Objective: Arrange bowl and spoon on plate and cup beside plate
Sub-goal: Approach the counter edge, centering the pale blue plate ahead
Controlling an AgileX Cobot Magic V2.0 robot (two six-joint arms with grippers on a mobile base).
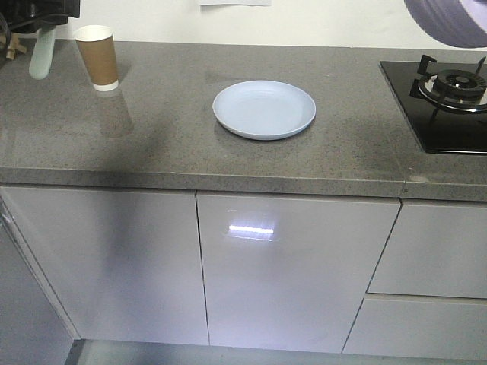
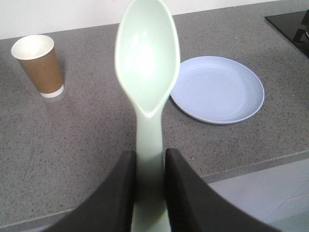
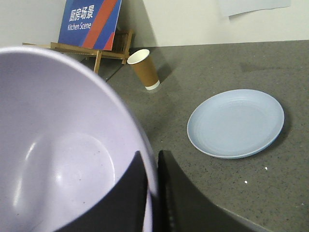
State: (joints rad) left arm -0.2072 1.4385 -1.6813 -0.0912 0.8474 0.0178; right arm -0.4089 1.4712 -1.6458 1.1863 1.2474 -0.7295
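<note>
spoon (image 2: 147,63) was gripped by left tool (image 2: 149,162) | bowl (image 3: 58,145) rim was pinched by right tool (image 3: 153,166) | level lowering onto centre-frame plate (image 1: 264,109) was judged best

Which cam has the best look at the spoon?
Left wrist: the spoon fills the frame, scoop facing the camera, handle pinched between the jaws. Front view catches only a pale strip top-left; right wrist view lacks it.

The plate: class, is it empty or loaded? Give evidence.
Empty. The plate shows a bare surface in all views; the left claw holds the spoon and the right claw grips the bowl, both away from it.
</note>
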